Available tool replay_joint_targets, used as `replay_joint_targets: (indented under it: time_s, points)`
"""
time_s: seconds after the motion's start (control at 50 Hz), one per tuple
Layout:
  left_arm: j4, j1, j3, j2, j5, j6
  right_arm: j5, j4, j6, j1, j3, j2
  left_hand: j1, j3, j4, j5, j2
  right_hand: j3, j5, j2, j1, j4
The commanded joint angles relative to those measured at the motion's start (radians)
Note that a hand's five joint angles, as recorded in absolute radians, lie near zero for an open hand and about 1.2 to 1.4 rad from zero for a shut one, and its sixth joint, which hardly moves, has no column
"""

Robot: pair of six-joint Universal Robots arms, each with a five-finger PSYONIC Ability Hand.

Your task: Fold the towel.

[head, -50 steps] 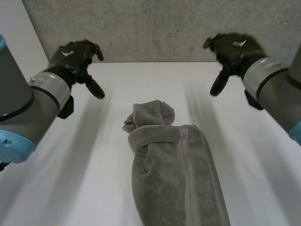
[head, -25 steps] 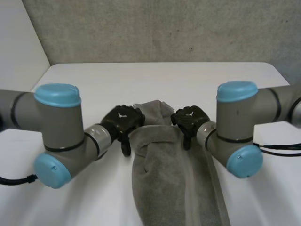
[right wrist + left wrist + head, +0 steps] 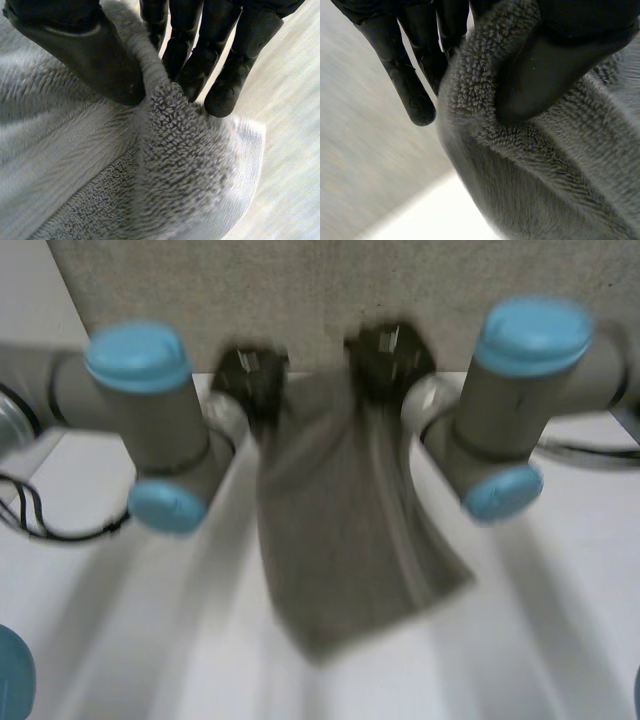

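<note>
The grey towel [image 3: 340, 520] hangs spread between the two hands in the head view. Its upper edge is up at 12 o'clock against the grey wall [image 3: 300, 285]. Its lower edge slants past the middle toward 6 o'clock over the white table [image 3: 570, 640]; whether that edge touches the table I cannot tell. The left hand [image 3: 255, 375] holds one upper corner at about 11 o'clock, and the right hand [image 3: 390, 352] holds the other just right of 12. The left arm [image 3: 150, 430] stands at 9 o'clock and the right arm [image 3: 510, 410] at 3, one on each side of the cloth.

The left wrist view shows the grip closely: the thumb [image 3: 555, 65] presses the looped pile of the towel's edge against the fingers [image 3: 410, 85] behind it, so the left hand is clamped on the towel. In the right wrist view, thumb [image 3: 85, 55] and fingers [image 3: 230, 70] pinch a rolled fold of the edge between them. A flatter woven band crosses the pile beneath that thumb.
</note>
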Motion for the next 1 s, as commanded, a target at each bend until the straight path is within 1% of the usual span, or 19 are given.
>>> replay_joint_targets:
  time_s: [0.02, 0.14, 0.22, 0.24, 0.28, 0.3, 0.34, 0.36, 0.38, 0.4, 0.42, 0.44, 0.52, 0.6, 0.68, 0.72, 0.82, 0.88, 1.0]
  points:
    - [0.201, 0.030, 0.551, 0.027, -0.096, 0.008, 0.062, -0.114, 0.071, -0.036, -0.354, -0.086, 0.134, 0.063, 0.043, 0.113, 0.052, 0.062, 0.071, 0.079, 0.071, 0.060]
    - [0.300, 0.032, 0.537, 0.118, -0.074, 0.007, 0.061, -0.152, 0.104, -0.044, -0.394, -0.135, 0.134, 0.063, 0.043, 0.113, 0.052, 0.062, 0.071, 0.079, 0.071, 0.060]
    - [0.285, 0.036, 0.321, 0.206, -0.050, -0.004, 0.058, -0.109, 0.103, -0.046, -0.334, -0.152, 0.134, 0.063, 0.043, 0.113, 0.052, 0.062, 0.071, 0.079, 0.071, 0.060]
    - [0.285, 0.037, 0.320, 0.207, -0.050, -0.004, 0.049, -0.079, 0.103, -0.049, -0.282, -0.164, 0.134, 0.063, 0.043, 0.113, 0.052, 0.062, 0.071, 0.079, 0.071, 0.060]
    - [0.285, 0.049, 0.102, 0.274, -0.045, -0.002, 0.041, -0.060, 0.103, -0.053, -0.223, -0.181, 0.134, 0.063, 0.043, 0.113, 0.052, 0.062, 0.071, 0.079, 0.071, 0.060]
    - [0.285, 0.049, 0.101, 0.274, -0.045, -0.002, 0.029, -0.048, 0.100, -0.058, -0.164, -0.191, 0.134, 0.063, 0.043, 0.113, 0.052, 0.062, 0.071, 0.079, 0.071, 0.060]
    - [0.303, 0.069, -0.117, 0.318, -0.037, -0.001, 0.009, -0.036, 0.095, -0.059, -0.098, -0.196, 0.134, 0.063, 0.043, 0.113, 0.052, 0.062, 0.071, 0.079, 0.071, 0.060]
    - [0.303, 0.069, -0.118, 0.319, -0.037, -0.001, -0.013, -0.033, 0.082, -0.058, -0.022, -0.202, 0.134, 0.063, 0.043, 0.113, 0.052, 0.062, 0.071, 0.079, 0.071, 0.060]
    - [0.318, 0.072, -0.214, 0.331, -0.022, -0.001, -0.013, -0.033, 0.081, -0.058, -0.021, -0.202, 0.134, 0.063, 0.043, 0.113, 0.052, 0.062, 0.071, 0.079, 0.071, 0.060]
    - [0.318, 0.072, -0.215, 0.331, -0.022, -0.001, -0.039, -0.034, 0.059, -0.058, 0.063, -0.205, 0.134, 0.063, 0.043, 0.113, 0.052, 0.062, 0.071, 0.079, 0.071, 0.060]
    - [0.332, 0.070, -0.308, 0.339, -0.001, -0.002, -0.060, -0.034, 0.027, -0.055, 0.144, -0.207, 0.134, 0.063, 0.043, 0.113, 0.052, 0.062, 0.071, 0.079, 0.071, 0.060]
    - [0.344, 0.069, -0.394, 0.343, 0.024, -0.002, -0.060, -0.034, 0.026, -0.055, 0.145, -0.207, 0.134, 0.063, 0.043, 0.113, 0.052, 0.062, 0.071, 0.079, 0.071, 0.060]
    - [0.355, 0.064, -0.545, 0.343, 0.065, 0.007, -0.089, -0.054, -0.082, -0.044, 0.379, -0.199, 0.102, 0.031, 0.011, 0.081, 0.020, 0.062, 0.071, 0.079, 0.071, 0.060]
    - [0.361, 0.058, -0.698, 0.311, 0.101, 0.010, -0.090, -0.093, -0.129, -0.043, 0.507, -0.187, -0.106, -0.177, -0.197, -0.127, -0.188, 0.062, 0.071, 0.079, 0.071, 0.060]
    - [0.364, 0.058, -0.761, 0.254, 0.101, 0.010, -0.090, -0.180, -0.155, -0.036, 0.661, -0.159, -0.239, -0.310, -0.330, -0.260, -0.320, 0.062, 0.071, 0.079, 0.071, 0.060]
    - [0.363, 0.056, -0.795, 0.192, 0.099, 0.010, -0.093, -0.195, -0.156, -0.036, 0.695, -0.153, -0.554, -0.625, -0.645, -0.575, -0.636, 0.062, 0.071, 0.079, 0.071, 0.060]
    - [0.363, 0.056, -0.818, 0.132, 0.093, 0.011, -0.090, -0.195, -0.176, -0.043, 0.751, -0.146, -0.796, -0.867, -0.887, -0.817, -0.878, 0.062, 0.071, 0.079, 0.071, 0.060]
    - [0.363, 0.058, -0.821, 0.124, 0.090, 0.010, -0.086, -0.189, -0.204, -0.050, 0.769, -0.162, -0.884, -0.955, -0.976, -0.905, -0.966, 0.062, 0.071, 0.079, 0.071, 0.060]
    - [0.364, 0.072, -0.822, 0.147, 0.072, 0.010, -0.086, -0.163, -0.215, -0.078, 0.815, -0.259, -0.899, -0.970, -0.990, -0.920, -0.981, 0.062, 0.071, 0.079, 0.071, 0.060]
